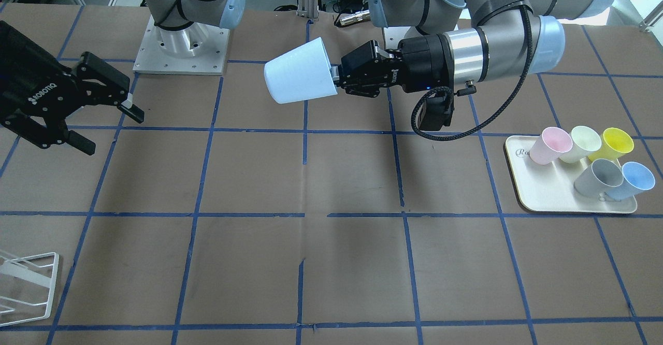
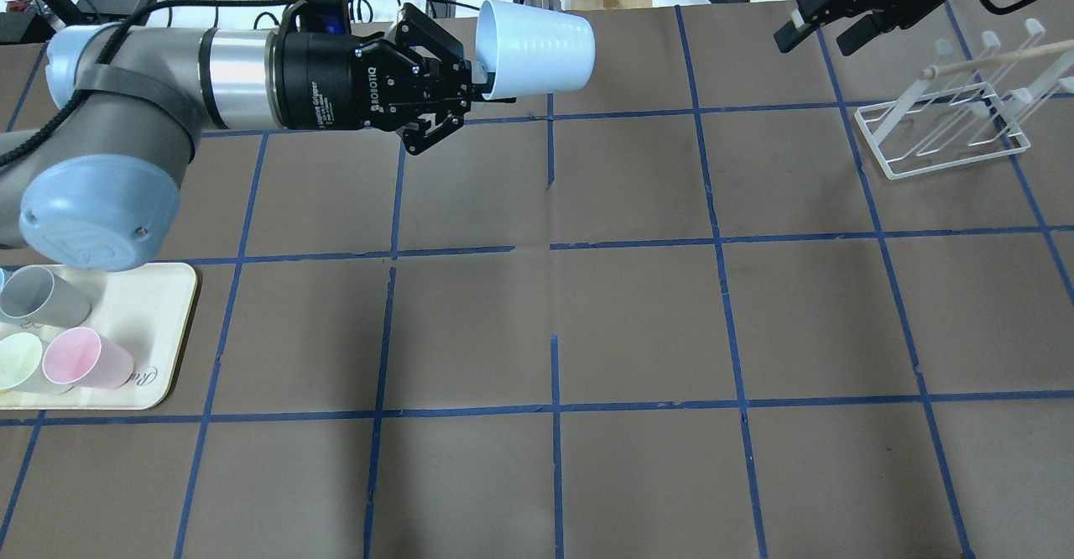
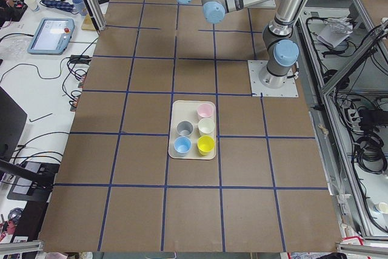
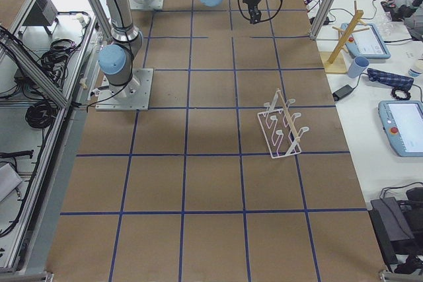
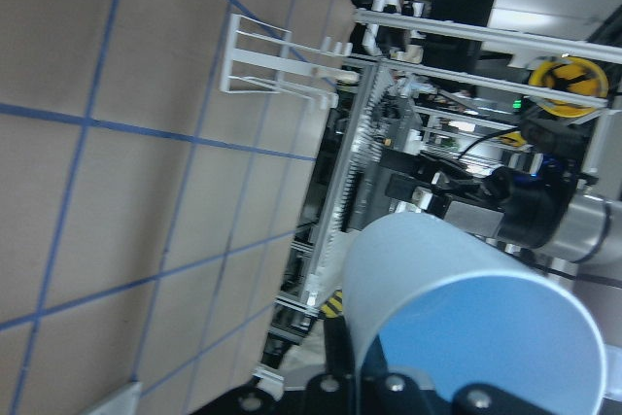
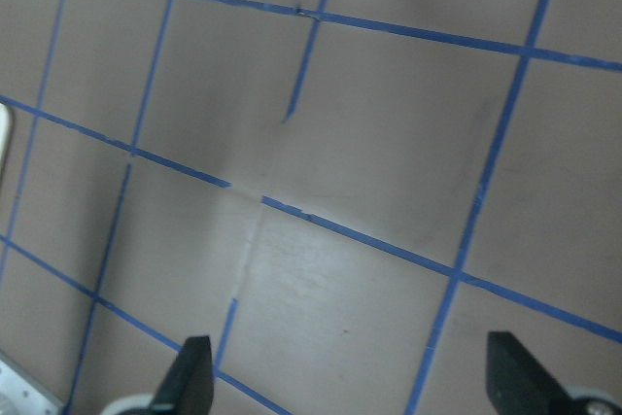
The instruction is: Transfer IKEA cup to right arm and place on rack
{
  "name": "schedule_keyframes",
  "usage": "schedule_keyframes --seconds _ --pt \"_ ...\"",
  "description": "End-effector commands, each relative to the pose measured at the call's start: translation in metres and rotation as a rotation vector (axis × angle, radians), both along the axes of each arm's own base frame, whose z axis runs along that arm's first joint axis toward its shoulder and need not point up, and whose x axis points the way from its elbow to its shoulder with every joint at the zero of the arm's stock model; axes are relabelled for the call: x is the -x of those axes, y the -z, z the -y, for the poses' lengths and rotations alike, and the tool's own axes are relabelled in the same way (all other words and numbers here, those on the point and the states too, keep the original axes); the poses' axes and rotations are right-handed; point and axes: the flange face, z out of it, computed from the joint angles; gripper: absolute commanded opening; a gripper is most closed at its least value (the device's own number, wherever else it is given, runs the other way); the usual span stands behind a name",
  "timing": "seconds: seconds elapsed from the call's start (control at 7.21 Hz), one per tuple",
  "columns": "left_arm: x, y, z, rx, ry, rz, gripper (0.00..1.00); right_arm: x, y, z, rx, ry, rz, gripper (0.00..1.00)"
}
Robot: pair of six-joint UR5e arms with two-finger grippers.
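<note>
My left gripper (image 1: 336, 78) is shut on the rim of the light blue IKEA cup (image 1: 300, 78). It holds the cup on its side above the table, mouth toward the gripper and base pointing at the right arm. The cup also shows in the overhead view (image 2: 537, 47) and the left wrist view (image 5: 457, 308). My right gripper (image 1: 109, 127) is open and empty, well apart from the cup; in the overhead view it (image 2: 818, 34) hangs near the white wire rack (image 2: 940, 135). The right wrist view shows its gripper (image 6: 355, 376) with only table between the fingers.
A cream tray (image 1: 544, 195) on the left arm's side holds pink, pale green, yellow and grey cups and a second blue cup (image 1: 634, 179). The rack's corner shows at the front edge (image 1: 31, 288). Brown paper with blue tape lines covers the table.
</note>
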Motion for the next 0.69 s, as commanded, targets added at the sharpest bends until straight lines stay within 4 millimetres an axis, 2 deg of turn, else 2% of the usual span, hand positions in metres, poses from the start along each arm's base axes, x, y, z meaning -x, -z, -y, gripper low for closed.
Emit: schedule_keyframes --seconds 0.0,0.14,0.42,0.55 --pt "0.028 -0.016 -0.032 -0.008 0.044 -0.041 0.00 -0.020 -0.005 -0.014 -0.083 0.031 0.337 1.00" --pt "0.048 -0.019 -0.044 -0.010 0.087 -0.040 0.00 -0.028 -0.006 -0.025 -0.158 0.052 0.455 1.00" --pt "0.056 -0.022 -0.057 0.026 0.110 -0.036 0.00 -0.044 -0.033 -0.059 -0.277 0.142 0.500 1.00" --pt "0.056 -0.022 -0.064 0.029 0.110 -0.042 0.00 -0.049 -0.038 -0.079 -0.376 0.178 0.518 1.00"
